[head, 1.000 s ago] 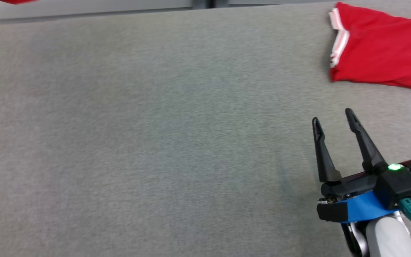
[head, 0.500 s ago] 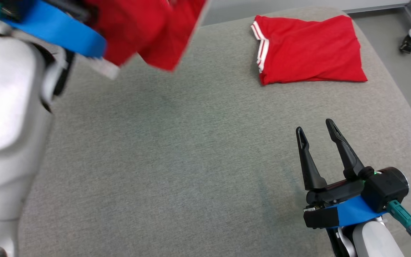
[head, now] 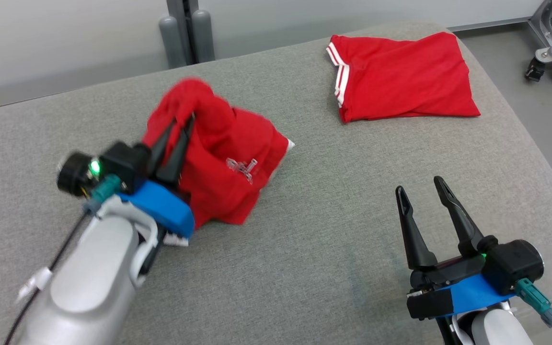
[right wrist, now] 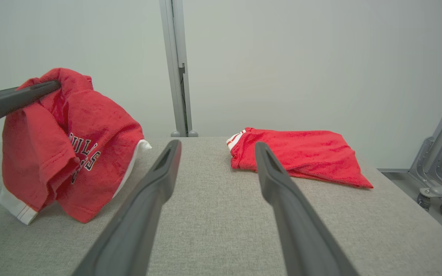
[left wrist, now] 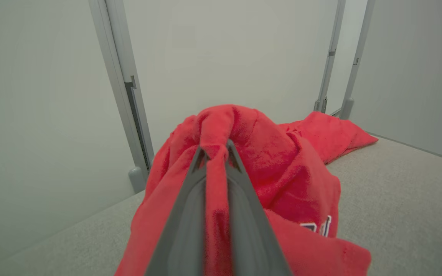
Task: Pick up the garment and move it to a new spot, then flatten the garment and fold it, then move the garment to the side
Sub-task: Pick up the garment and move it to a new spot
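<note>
My left claw (head: 185,122) pinches the bunched red shirt (head: 228,167) - it droops onto the counter (head: 304,230), left of centre. My right claw (head: 418,184), spread and empty, waits well apart on the shirt's right - left arm nearer.

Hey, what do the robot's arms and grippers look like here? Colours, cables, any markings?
The left gripper and right gripper match: two long, dark, tapering fingers on a black body wrapped with a blue band, a small green light and a teal plug trailing a thin black cable. The forearms are smooth, pale silver-grey shells. No printed markings are legible.
</note>
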You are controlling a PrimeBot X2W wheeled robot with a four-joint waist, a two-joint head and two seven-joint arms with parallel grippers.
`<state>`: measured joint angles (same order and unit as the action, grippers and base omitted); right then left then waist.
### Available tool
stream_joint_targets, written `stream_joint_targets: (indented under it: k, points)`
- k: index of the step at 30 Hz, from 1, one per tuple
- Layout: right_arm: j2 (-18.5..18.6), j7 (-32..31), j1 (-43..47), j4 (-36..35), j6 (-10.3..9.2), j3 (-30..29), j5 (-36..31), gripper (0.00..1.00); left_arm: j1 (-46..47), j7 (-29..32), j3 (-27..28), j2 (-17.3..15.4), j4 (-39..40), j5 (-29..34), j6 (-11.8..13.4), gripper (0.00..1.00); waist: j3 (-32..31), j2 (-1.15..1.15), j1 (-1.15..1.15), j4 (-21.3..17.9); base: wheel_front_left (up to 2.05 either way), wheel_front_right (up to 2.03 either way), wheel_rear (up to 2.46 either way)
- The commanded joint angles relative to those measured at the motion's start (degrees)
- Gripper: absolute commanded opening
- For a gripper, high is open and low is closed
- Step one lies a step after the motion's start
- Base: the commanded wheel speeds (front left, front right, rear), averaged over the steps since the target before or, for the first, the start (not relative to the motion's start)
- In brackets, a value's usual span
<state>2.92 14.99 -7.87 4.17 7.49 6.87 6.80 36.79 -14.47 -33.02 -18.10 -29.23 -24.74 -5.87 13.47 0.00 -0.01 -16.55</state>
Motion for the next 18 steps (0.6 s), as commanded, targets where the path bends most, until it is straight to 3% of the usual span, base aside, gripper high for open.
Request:
stream_joint_targets:
  k: [1,8,9,10,11,18]
  points:
    - [-0.02,0.25,0.4,0.13,0.01,-0.04,0.42,1.0,-1.25,-0.38,-0.28,0.29,-0.5,-0.15,0.06,0.0,0.04,0.0,0.01,0.33,0.0,0.0,0.0]
    - [-0.02,0.25,0.56,1.14,0.01,0.02,0.44,1.0,-8.07,-0.72,-0.53,3.34,-5.24,-0.4,-0.19,0.0,-0.7,0.0,0.01,2.23,0.0,0.0,0.0]
    - [-0.01,0.25,0.61,1.4,0.01,0.38,0.5,1.0,-8.54,-0.72,-0.57,3.64,-5.64,-0.13,-0.28,0.18,-0.94,0.0,0.01,2.43,0.0,0.0,0.0]
    - [-0.02,0.25,0.61,1.59,0.01,0.54,0.48,1.0,-8.72,-0.73,-0.51,3.93,-5.71,0.32,-0.28,0.55,-1.22,0.0,0.01,2.66,0.0,0.0,0.0]
    - [-0.01,0.25,0.73,1.71,0.01,0.6,0.43,1.0,-8.96,-0.74,-0.08,4.2,-5.52,0.58,-0.19,1.0,-1.5,0.0,0.01,2.92,0.0,0.0,0.0]
    - [-0.01,0.23,1.36,2.83,0.01,-0.01,0.11,1.0,-12.06,-0.76,7.5,5.29,3.45,4.04,1.54,1.0,-3.84,0.0,0.01,5.87,0.0,0.0,0.0]
